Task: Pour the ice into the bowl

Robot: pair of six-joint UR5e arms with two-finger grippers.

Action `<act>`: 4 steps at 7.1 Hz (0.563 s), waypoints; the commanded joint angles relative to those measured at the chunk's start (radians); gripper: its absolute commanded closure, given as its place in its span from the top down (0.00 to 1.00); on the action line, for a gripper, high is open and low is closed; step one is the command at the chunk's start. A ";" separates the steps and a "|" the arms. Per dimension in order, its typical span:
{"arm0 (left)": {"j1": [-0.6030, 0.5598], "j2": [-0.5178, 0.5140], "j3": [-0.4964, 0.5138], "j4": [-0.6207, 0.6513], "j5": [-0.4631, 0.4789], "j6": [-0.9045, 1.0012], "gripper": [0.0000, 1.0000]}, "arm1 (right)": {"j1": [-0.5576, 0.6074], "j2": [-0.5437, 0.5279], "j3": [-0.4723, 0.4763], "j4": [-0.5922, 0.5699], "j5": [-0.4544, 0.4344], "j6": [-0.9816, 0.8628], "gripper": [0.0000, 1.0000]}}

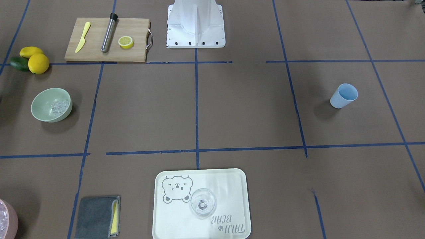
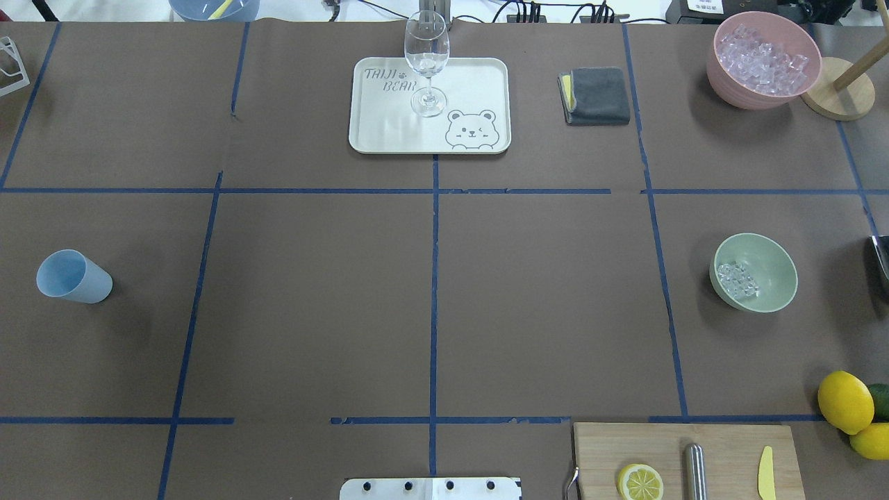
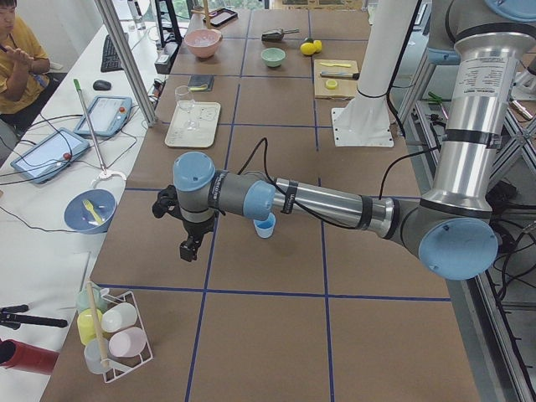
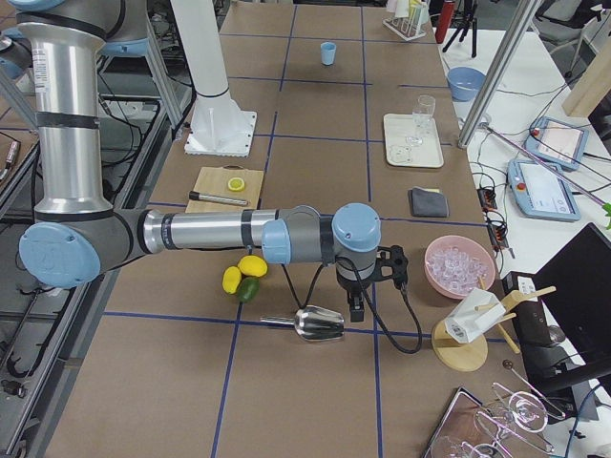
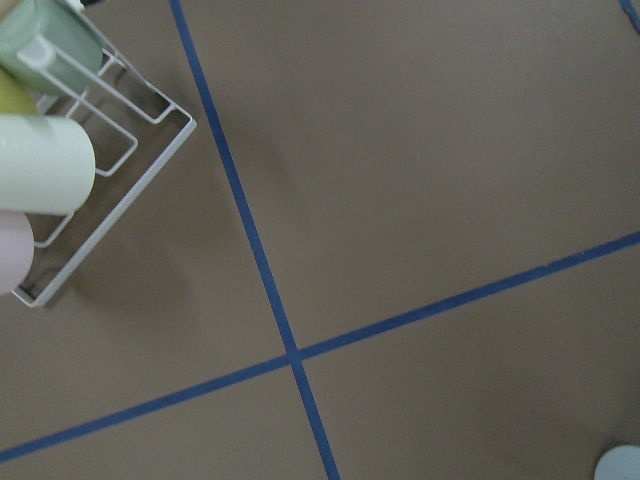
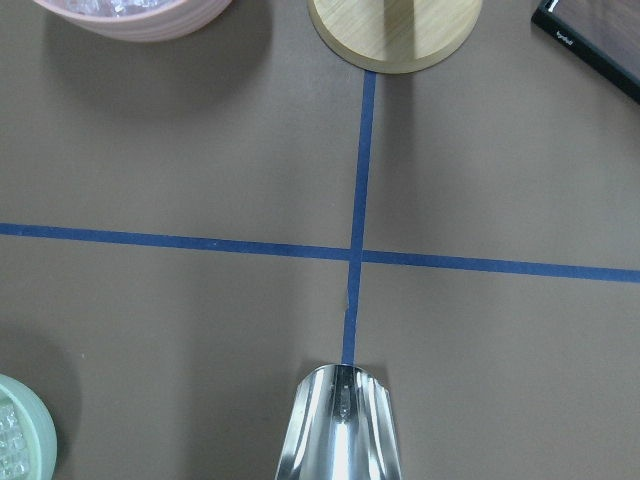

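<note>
In the front-facing view the bowl (image 1: 44, 101) is seen on the robot's right side of the table, with the ice (image 1: 59, 107) heaped inside it against one wall; a cup (image 1: 343, 95) stands well apart on the robot's left side. In the overhead view the ice is shown lying in the part of the bowl towards the table's middle, and a tub (image 2: 736, 94) is set well beyond it. In the exterior left view the left gripper (image 3: 190, 249) is held above the table near the cup, pointing down. Whether its jaws are apart or together cannot be told. In the exterior right view the right gripper (image 4: 355, 307) is seen just beside a scoop (image 4: 318, 324) lying on the table, and its state cannot be told either. In the left wrist view a wire rack (image 5: 120, 165) is shown at the corner. In the right wrist view the scoop is seen at the lower edge, and the bowl's rim with ice behind it is caught at the lower left corner.
</note>
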 commanded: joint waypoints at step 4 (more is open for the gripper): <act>-0.007 0.117 -0.064 -0.080 0.034 0.007 1.00 | 0.008 -0.020 0.003 -0.036 -0.015 0.001 1.00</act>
